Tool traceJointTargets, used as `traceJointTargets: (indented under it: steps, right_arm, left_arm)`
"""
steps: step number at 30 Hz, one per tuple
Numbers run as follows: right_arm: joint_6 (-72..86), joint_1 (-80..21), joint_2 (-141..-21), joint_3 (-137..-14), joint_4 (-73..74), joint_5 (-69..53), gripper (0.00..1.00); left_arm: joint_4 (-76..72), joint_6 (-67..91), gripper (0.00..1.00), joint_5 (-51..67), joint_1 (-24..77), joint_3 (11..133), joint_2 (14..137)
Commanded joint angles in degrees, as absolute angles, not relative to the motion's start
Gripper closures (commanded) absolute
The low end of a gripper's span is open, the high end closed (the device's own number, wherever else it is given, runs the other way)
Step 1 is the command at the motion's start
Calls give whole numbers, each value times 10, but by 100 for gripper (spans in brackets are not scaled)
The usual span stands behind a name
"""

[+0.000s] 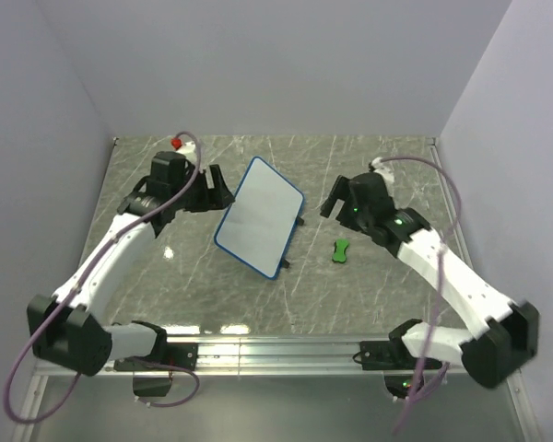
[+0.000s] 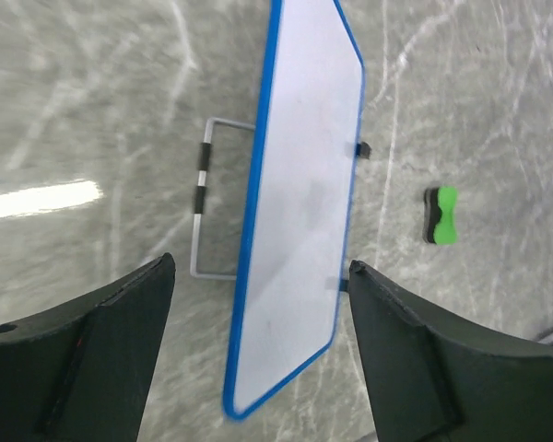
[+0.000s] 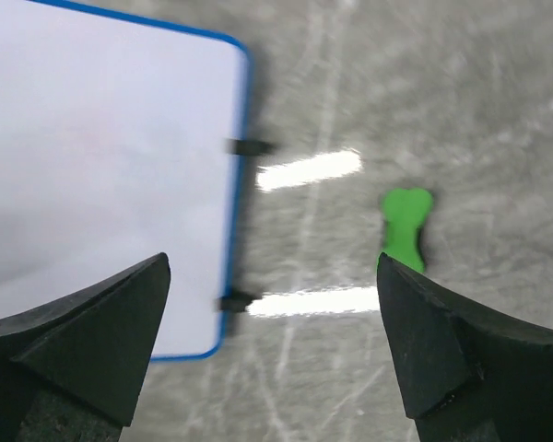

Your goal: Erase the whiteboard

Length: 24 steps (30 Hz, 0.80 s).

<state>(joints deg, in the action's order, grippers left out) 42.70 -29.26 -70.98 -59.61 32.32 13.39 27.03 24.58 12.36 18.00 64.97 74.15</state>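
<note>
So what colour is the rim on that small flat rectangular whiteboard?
Blue, running all round the flat white whiteboard; the left wrist view shows it best.

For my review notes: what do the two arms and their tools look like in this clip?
The left arm and right arm match: white link shells with black joints and bases. The left tool and right tool each have two matte black, wedge-shaped fingers. A lilac cable loops along each arm. A red piece sits by the left wrist, and a green light glows on the right arm.
</note>
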Motion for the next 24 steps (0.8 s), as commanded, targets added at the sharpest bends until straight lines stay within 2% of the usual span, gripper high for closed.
traceJointTargets:
  steps: [1, 5, 8, 11, 16, 24]
  right_arm:
    - [385, -294, -626, -581, 296, 87, 0]
    - [406, -301, -523, -535, 330, 73, 0]
    - [427, -301, -386, -476, 330, 89, 0]
    - [446, -301, -303, -436, 341, 108, 0]
    - [441, -301, -257, -420, 384, 121, 0]
    - [418, -301, -293, -461, 438, 156, 0]
  left_arm:
    - [320, 219, 19, 43, 180, 652, 668]
    - [320, 242, 20, -24, 171, 604, 608]
    - [326, 250, 20, -80, 165, 580, 579]
    - [331, 251, 21, -91, 157, 560, 568]
    - [323, 269, 21, -80, 155, 539, 552]
    - [315, 284, 17, -48, 155, 539, 574]
